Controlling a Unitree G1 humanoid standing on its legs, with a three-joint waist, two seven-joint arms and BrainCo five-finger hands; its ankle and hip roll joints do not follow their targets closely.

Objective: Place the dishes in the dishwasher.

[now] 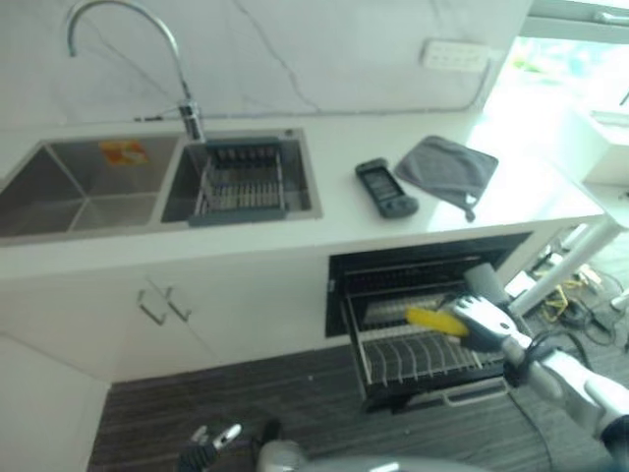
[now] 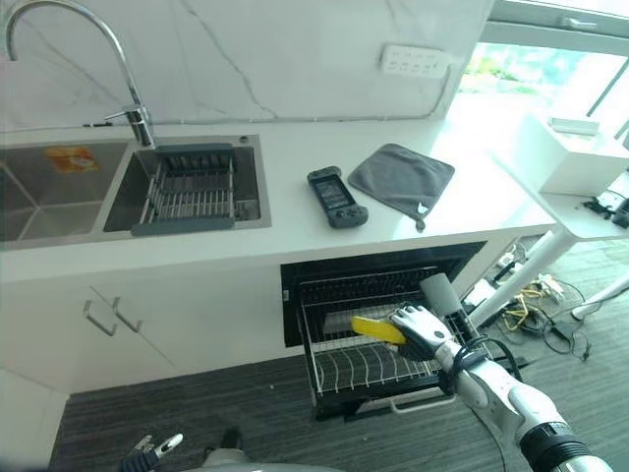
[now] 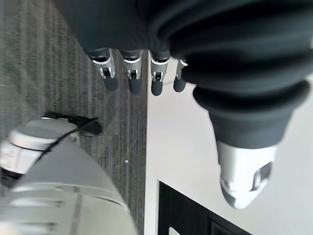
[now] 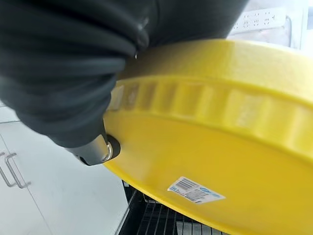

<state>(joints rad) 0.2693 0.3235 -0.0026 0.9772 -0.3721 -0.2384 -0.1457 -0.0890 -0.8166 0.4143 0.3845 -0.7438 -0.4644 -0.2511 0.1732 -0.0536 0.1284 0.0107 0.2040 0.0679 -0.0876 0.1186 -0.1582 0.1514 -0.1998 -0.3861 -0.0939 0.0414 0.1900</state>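
One yellow plate (image 2: 377, 328) sits in the right hand (image 2: 421, 330), fingers curled round its rim, held steeply tilted just above the pulled-out dishwasher rack (image 2: 366, 368) — the rack's wire slots lie directly below. The plate is already tipped nearly on edge to drop in. The left hand (image 3: 142, 73) hangs low over the floor, fingers straight, holding nothing — the right arm is the nearer.

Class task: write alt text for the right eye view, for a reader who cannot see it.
The robot's right hand holds a yellow dish over the pulled-out dishwasher rack under a white counter. On the counter lie a grey cloth and a dark handheld device.
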